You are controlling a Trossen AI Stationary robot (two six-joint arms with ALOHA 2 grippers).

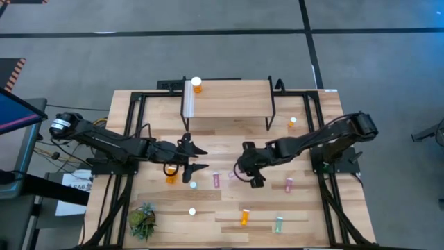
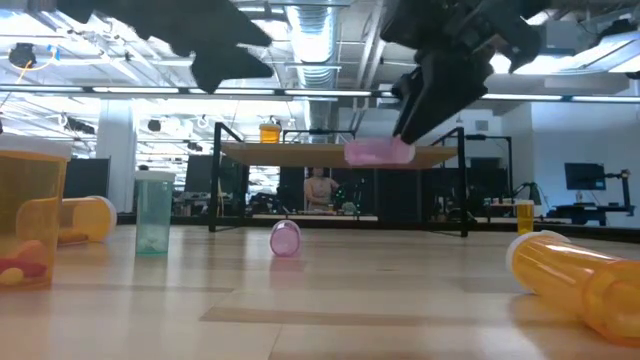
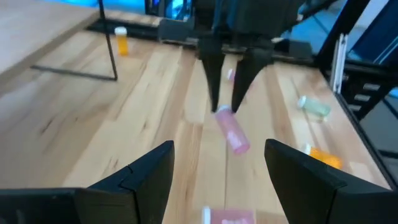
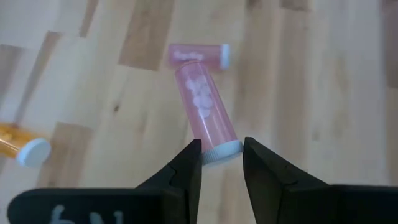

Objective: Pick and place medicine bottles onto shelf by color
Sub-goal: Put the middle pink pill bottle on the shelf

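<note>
a lab: exposed ceiling ducts (image 2: 310, 30), monitors (image 2: 585, 178), workbenches.

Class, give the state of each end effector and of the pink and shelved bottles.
Right end effector: shut on held pink bottle
Held pink bottle: lifted clear of the table
Left end effector: open, empty
Second pink bottle: lying on the table
Orange bottle: upright on the shelf

Translucent pink plastic bottle (image 4: 204, 106), matt light-wood table (image 4: 311, 93)
</note>
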